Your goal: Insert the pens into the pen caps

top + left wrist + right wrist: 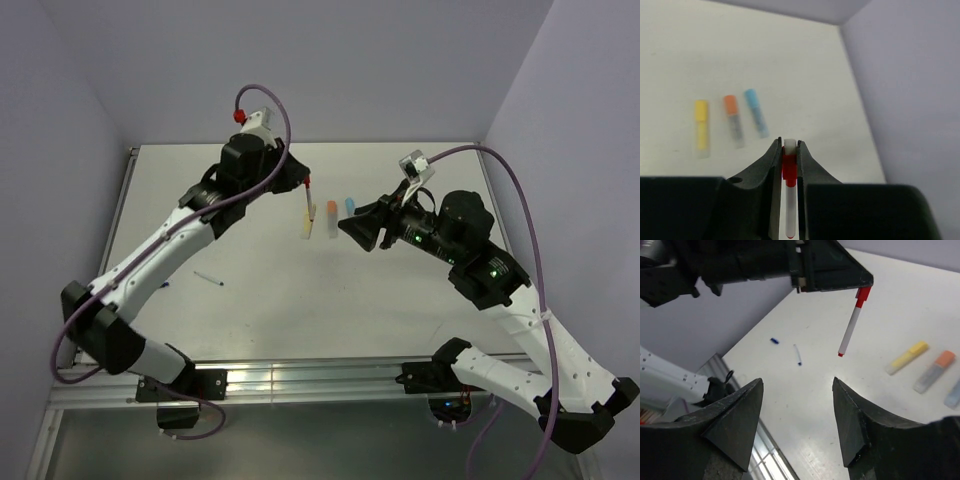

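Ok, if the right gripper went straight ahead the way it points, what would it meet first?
Most likely the red pen hanging from the left gripper; in the wrist view it sits beyond and just right of the right gripper's right-hand fingertip. Depth is unclear.

red-capped pen (850,332): white barrel | yellow marker (701,127) | orange marker (733,120) | light-blue marker (756,112) | thin pen (208,277): tip seemingly dark blue

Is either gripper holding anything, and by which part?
Left gripper clamps the thin red pen at its red end, white shaft hanging free. Right gripper is open, holding nothing.
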Motion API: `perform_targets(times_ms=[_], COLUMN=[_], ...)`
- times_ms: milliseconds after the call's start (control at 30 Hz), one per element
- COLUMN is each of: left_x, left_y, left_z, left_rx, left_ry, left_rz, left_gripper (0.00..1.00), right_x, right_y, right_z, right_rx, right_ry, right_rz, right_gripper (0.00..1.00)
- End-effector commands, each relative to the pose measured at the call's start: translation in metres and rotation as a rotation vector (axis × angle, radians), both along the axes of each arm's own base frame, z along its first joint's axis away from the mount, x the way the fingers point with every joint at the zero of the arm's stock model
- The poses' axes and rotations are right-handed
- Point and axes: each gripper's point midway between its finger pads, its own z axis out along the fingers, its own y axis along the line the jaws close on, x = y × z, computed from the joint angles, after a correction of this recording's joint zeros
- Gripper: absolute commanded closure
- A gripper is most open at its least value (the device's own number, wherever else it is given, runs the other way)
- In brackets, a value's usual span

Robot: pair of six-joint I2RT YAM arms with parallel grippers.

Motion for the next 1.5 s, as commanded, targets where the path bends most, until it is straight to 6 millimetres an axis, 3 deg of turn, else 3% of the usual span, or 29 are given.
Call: perform_targets(times_ms=[0,33,100,133,200,233,300,333,400,433,567,667,700,867,1000,1100,1133,1167,1200,1300,1333,1367,1400,1433,1467], left_x=[0.036,0.056,0.074,0.087,0.105,0.113,0.127,0.133,0.144,0.146,0.157,0.160,0.160,0.158,0.156,0.155,0.156,0.152,0.150,0.129,0.123,0.105,0.095,0.085,0.066], left_y=[0.028,0.037,0.044,0.052,0.055,0.060,0.062,0.062,0.064,0.065,0.066,0.073,0.073,0.075,0.076,0.079,0.080,0.085,0.087,0.118,0.133,0.145,0.158,0.166,0.180], left_z=[-0.064,-0.093,-0.109,-0.137,-0.145,-0.174,-0.184,-0.208,-0.218,-0.239,-0.259,-0.277,-0.277,-0.287,-0.283,-0.269,-0.253,-0.250,-0.228,-0.215,-0.194,-0.201,-0.182,-0.179,-0.194], left_rx=[0.200,0.242,0.286,0.329,0.367,0.414,0.447,0.483,0.512,0.544,0.564,0.569,0.568,0.584,0.579,0.572,0.559,0.563,0.534,0.539,0.537,0.542,0.518,0.512,0.517], left_ry=[0.151,0.208,0.228,0.281,0.269,0.321,0.320,0.353,0.364,0.398,0.416,0.455,0.456,0.471,0.460,0.443,0.418,0.420,0.395,0.450,0.427,0.478,0.457,0.461,0.500], left_rz=[0.076,0.098,0.100,0.114,0.116,0.126,0.132,0.134,0.149,0.154,0.178,0.219,0.220,0.214,0.212,0.229,0.247,0.262,0.292,0.460,0.546,0.602,0.660,0.701,0.758], left_gripper=[1.00,1.00,1.00,1.00,1.00,1.00,1.00,1.00,1.00,1.00,0.96,0.87,0.87,0.65,0.54,0.49,0.48,0.49,0.49,0.52,0.53,0.53,0.54,0.53,0.52], right_x=[0.017,0.018,0.019,0.020,0.021,0.021,0.022,0.022,0.023,0.023,0.023,0.023,0.023,0.022,0.023,0.024,0.024,0.025,0.025,0.026,0.024,0.024,0.024,0.024,0.024], right_y=[-0.027,-0.028,-0.029,-0.028,-0.029,-0.030,-0.029,-0.029,-0.030,-0.030,-0.031,-0.032,-0.032,-0.033,-0.034,-0.035,-0.036,-0.036,-0.036,-0.031,-0.028,-0.025,-0.021,-0.019,-0.018], right_z=[0.008,0.007,0.005,0.004,0.003,0.003,0.002,0.002,0.002,0.001,0.000,0.000,0.000,0.000,0.000,0.000,-0.001,-0.002,-0.001,-0.005,-0.005,-0.007,-0.011,-0.013,-0.016], right_rx=[-0.033,-0.036,-0.043,-0.045,-0.043,-0.041,-0.043,-0.042,-0.041,-0.044,-0.044,-0.043,-0.043,-0.044,-0.047,-0.048,-0.049,-0.050,-0.050,-0.053,-0.046,-0.045,-0.049,-0.047,-0.052], right_ry=[-0.011,-0.010,-0.001,0.003,0.004,0.004,0.004,0.005,0.003,0.005,0.005,0.004,0.004,0.003,0.004,0.004,0.007,0.011,0.013,0.032,0.044,0.054,0.067,0.074,0.080], right_rz=[-0.185,-0.189,-0.197,-0.200,-0.210,-0.213,-0.214,-0.214,-0.217,-0.220,-0.224,-0.228,-0.228,-0.230,-0.237,-0.246,-0.249,-0.254,-0.256,-0.235,-0.222,-0.212,-0.189,-0.182,-0.180], right_gripper=[0.34,0.33,0.32,0.32,0.32,0.31,0.31,0.31,0.31,0.31,0.30,0.30,0.30,0.30,0.30,0.30,0.30,0.30,0.30,0.29,0.30,0.30,0.30,0.30,0.30])
